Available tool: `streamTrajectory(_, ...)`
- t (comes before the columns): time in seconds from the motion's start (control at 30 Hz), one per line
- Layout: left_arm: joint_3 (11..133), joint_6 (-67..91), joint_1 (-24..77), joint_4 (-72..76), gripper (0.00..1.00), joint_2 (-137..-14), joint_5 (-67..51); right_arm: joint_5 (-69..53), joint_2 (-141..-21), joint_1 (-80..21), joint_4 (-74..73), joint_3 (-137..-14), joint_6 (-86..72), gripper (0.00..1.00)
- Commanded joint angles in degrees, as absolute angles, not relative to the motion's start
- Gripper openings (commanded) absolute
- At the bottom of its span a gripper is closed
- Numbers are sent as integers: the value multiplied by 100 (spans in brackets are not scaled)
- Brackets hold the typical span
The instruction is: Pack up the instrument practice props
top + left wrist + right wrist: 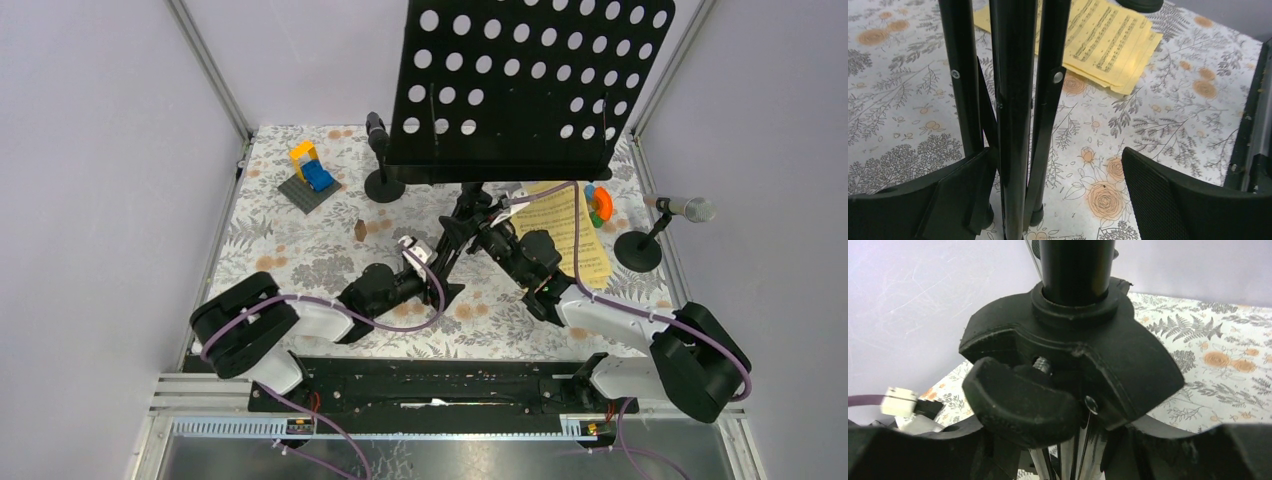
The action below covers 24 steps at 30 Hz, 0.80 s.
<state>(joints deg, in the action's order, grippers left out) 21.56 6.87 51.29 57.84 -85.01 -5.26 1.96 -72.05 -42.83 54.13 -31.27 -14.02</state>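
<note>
Music rack (530, 80) upright at middle of table (300, 250), tripod legs (1013, 125) folded together. Left gripper (1053, 170) spread wide around legs — not clamping. Right gripper (1063, 450) flanking clamp collar (1073, 340) higher up — gripped or loose, cannot tell.

No legible words or numbers, only printed notation.
yellow sheet-music pages (1108, 45) near the right edge of the tabletop (300, 250): staves and notes, any lettering too small to read.
</note>
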Motion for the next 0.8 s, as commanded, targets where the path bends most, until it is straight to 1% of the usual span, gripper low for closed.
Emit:
streamTrajectory(0.0,2493,581,5157,6520,99,-8928,-294,-325,-6905,-4320,5281,-3418,-1656,0)
streamTrajectory(0.1,2548,651,5151,6560,98,-9149,-143,-466,-6791,-4318,5092,-3444,-1674,0)
streamTrajectory(0.33,2461,738,5159,6574,88,-9351,-22,-693,-6483,-4315,4638,-3548,-1835,0)
streamTrajectory(0.4,2408,709,5161,6563,84,-9308,236,-736,-6403,-4317,4498,-3575,-1841,0)
streamTrajectory(0.53,2469,585,5163,6282,72,-9232,324,-715,-6256,-4316,4270,-3620,-1802,0)
streamTrajectory(0.6,2496,542,5159,6154,62,-9178,321,-692,-6195,-4320,4174,-3636,-1769,0)
streamTrajectory(0.77,2548,473,5161,5945,43,-9117,302,-669,-6103,-4316,3958,-3734,-1651,0)
